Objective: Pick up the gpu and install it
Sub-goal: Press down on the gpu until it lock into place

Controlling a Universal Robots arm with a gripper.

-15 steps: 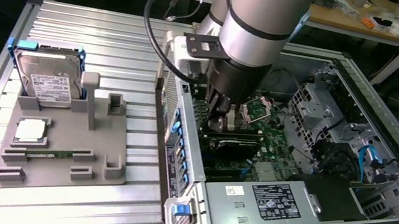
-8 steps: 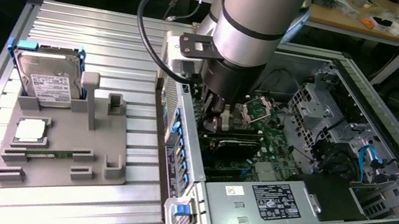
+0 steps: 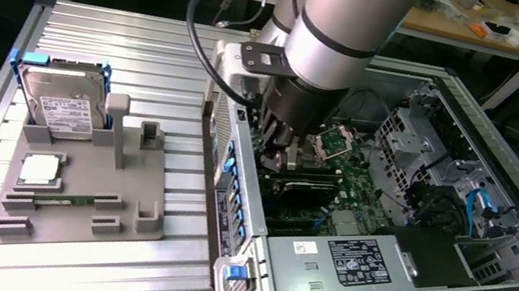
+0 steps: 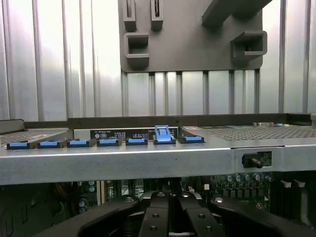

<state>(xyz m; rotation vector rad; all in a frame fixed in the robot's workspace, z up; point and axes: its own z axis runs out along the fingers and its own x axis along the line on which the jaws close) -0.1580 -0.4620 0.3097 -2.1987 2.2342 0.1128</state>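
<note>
In view below the arm, the gpu [image 3: 298,177] sits inside the open computer case [image 3: 494,256], lying across the motherboard [image 3: 356,201], its far end clear of the wrist. Directly above it, the fingers [image 3: 284,143] are drawn together, their tips touching or nearly touching the card's upper edge; which of the two is hard to tell. Beside the case on the bench [image 3: 130,33], a grey fixture [image 3: 81,203] carries a hard drive [image 3: 63,106].
</note>
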